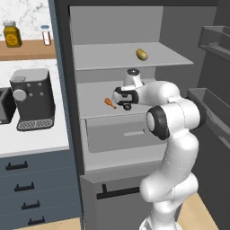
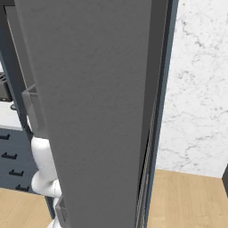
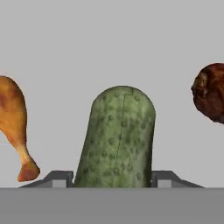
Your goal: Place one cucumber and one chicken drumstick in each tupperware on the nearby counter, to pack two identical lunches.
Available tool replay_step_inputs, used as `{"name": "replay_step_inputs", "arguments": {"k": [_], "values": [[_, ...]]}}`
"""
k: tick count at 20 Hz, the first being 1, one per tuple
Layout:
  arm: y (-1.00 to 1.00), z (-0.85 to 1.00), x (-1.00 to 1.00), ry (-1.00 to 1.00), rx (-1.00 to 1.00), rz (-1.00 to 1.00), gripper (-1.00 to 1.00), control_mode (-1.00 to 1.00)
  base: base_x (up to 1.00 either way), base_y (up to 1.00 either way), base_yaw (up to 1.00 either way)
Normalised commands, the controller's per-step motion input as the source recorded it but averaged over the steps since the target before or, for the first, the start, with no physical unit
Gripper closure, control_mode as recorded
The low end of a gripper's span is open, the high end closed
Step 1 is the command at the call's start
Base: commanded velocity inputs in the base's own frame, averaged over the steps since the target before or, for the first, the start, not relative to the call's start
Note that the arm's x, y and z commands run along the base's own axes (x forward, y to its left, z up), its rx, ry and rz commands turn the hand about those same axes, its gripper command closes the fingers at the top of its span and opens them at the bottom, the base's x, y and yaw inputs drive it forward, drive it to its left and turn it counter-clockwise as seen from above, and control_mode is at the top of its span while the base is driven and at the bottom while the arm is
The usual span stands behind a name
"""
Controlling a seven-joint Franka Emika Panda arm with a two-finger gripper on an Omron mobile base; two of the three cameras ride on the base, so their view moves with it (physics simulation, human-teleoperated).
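Observation:
My gripper (image 1: 120,99) reaches into the open fridge over its middle shelf (image 1: 94,101). In the hand view the cucumber (image 3: 117,140), green and bumpy, stands between my two fingertips (image 3: 61,177), which press against its sides. An orange-brown chicken drumstick (image 3: 13,127) lies to its left, apart from it. A darker red-brown drumstick (image 3: 212,94) lies to its right. In the left base view the orange drumstick (image 1: 109,103) shows just left of the hand. The tupperware is out of view.
A yellowish rounded food (image 1: 142,54) sits on the upper fridge shelf. A drawer (image 1: 121,132) lies below the middle shelf. A coffee machine (image 1: 31,99) stands on the white counter (image 1: 27,139) at left. The fridge door (image 2: 98,111) blocks the right base view.

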Motion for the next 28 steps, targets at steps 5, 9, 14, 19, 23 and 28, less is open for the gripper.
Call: {"name": "replay_step_inputs", "arguments": {"k": [5, 9, 14, 19, 23, 28], "values": [[-0.12, 0.23, -0.99, -0.09, 0.02, 0.0, 1.0, -1.0, 0.0, 0.0, 0.0], [-0.05, 0.76, -0.82, 0.02, 0.0, 0.0, 1.0, -1.0, 0.0, 0.0, 0.0], [0.0, 1.0, -0.54, 0.29, -0.03, 0.03, 1.0, -1.0, 0.0, 0.0, 0.0], [0.0, 0.47, -0.83, 0.26, -0.03, 0.06, 1.0, -1.0, 0.0, 0.0, 0.0], [-0.08, -0.33, -1.0, 0.01, 0.0, 0.01, 1.0, -1.0, 0.0, 0.0, 0.0], [-0.03, -0.33, -0.99, -0.03, 0.0, 0.0, 1.0, -1.0, 0.0, 0.0, 0.0]]}}
